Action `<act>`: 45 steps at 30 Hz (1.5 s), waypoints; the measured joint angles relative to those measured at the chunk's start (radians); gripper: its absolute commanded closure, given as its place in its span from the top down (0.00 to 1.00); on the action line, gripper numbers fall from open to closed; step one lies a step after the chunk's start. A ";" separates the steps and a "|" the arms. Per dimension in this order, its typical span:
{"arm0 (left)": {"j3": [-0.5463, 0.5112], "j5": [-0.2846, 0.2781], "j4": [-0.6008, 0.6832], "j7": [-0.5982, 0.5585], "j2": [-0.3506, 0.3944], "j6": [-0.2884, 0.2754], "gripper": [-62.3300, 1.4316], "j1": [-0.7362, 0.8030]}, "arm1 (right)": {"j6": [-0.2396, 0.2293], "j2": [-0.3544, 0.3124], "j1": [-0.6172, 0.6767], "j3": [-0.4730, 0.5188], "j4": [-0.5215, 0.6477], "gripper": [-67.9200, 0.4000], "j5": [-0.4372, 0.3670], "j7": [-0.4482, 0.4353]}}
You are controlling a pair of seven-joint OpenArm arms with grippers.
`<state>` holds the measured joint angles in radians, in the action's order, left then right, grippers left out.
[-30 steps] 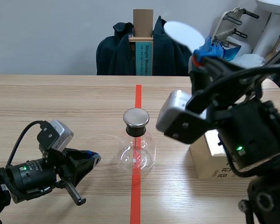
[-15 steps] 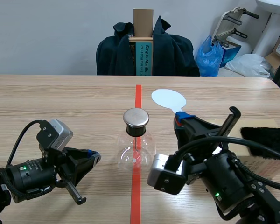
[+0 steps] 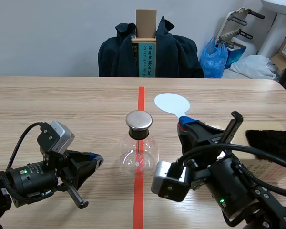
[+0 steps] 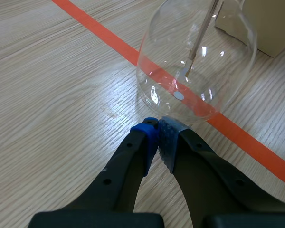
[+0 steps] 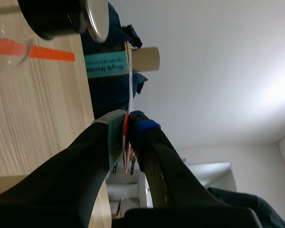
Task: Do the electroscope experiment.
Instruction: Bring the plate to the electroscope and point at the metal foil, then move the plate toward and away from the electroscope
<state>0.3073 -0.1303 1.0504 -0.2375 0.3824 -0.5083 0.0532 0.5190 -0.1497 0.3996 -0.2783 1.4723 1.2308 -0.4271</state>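
Pale wood table (image 3: 62,105) fills the foreground. Low on it, the left gripper (image 4: 157,127) has its fingers pressed together on nothing, tips just beside the glass electroscope (image 3: 139,152), which stands on the orange-red line. The right gripper (image 3: 186,123) clamps a pale blue paddle (image 3: 172,102) by its stem, the disc beyond the flask's metal cap (image 3: 139,120). Farther back, a dark jacket (image 3: 176,52) drapes a chair.

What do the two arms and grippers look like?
Left arm, right arm: black, looping black cables, green status light, silver-grey wrist camera box. Left gripper, right gripper: thick black fingers, one blue pad, one grey.
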 measured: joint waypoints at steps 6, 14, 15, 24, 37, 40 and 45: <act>0.000 0.000 0.000 -0.003 0.000 0.000 0.05 0.000 | 0.000 0.000 0.000 0.000 0.000 0.02 0.000 -0.092; 0.000 0.000 0.000 -0.003 0.000 0.000 0.05 0.000 | 0.000 0.000 0.000 0.000 0.000 0.02 0.001 -0.174; 0.000 0.000 0.000 -0.003 0.000 0.000 0.05 0.000 | 0.000 0.000 0.000 0.000 0.000 0.02 0.001 -0.176; 0.000 0.000 0.000 -0.008 0.000 0.000 0.05 0.000 | 0.000 0.000 0.000 0.000 0.000 0.02 0.027 -0.226; 0.000 0.000 0.000 -0.008 0.000 0.000 0.05 0.000 | 0.000 0.000 0.000 0.000 0.000 0.02 0.057 -0.253; 0.000 0.000 0.000 -0.008 0.000 0.000 0.05 0.000 | 0.000 0.000 0.000 0.000 0.000 0.02 0.057 -0.249; 0.000 0.000 0.000 -0.008 0.000 0.000 0.05 0.000 | 0.000 0.000 0.000 0.000 0.000 0.02 0.056 -0.175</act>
<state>0.3073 -0.1299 1.0504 -0.2451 0.3824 -0.5083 0.0532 0.5194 -0.1497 0.3996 -0.2779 1.4723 1.2873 -0.6018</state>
